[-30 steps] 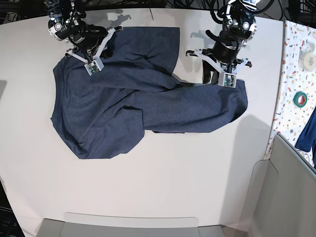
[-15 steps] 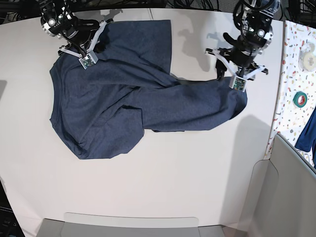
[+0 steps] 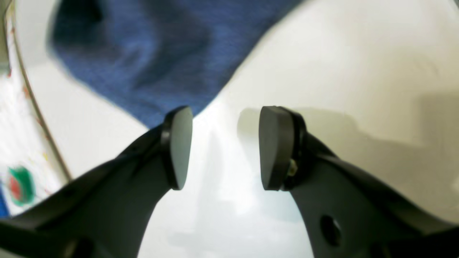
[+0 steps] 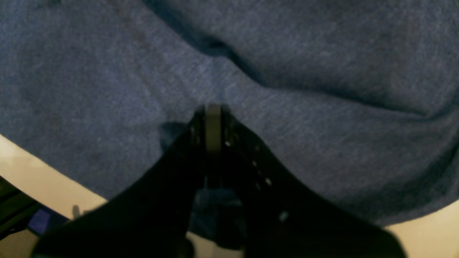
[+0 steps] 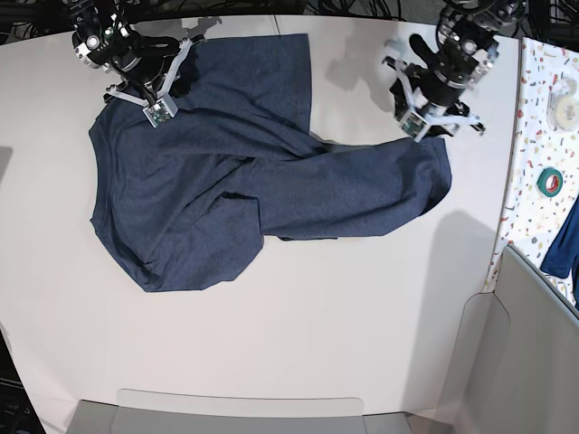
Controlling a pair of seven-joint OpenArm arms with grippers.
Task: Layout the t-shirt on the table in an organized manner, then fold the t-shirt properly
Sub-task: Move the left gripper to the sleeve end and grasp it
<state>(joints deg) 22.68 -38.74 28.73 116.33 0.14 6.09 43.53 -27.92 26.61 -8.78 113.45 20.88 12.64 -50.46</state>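
While the white table (image 5: pixel 298 353) fills most of the base view, a confetti-speckled side surface (image 5: pixel 543 136) with a green tape roll (image 5: pixel 549 182) runs down the right edge. Spread rumpled across the upper left and centre lies the t-shirt (image 5: pixel 226 181). At upper right, the left gripper (image 3: pixel 218 147) has released the cloth and moved further up than half a second ago. At upper left, the right gripper (image 4: pixel 213 125) stays clenched on the t-shirt's edge.
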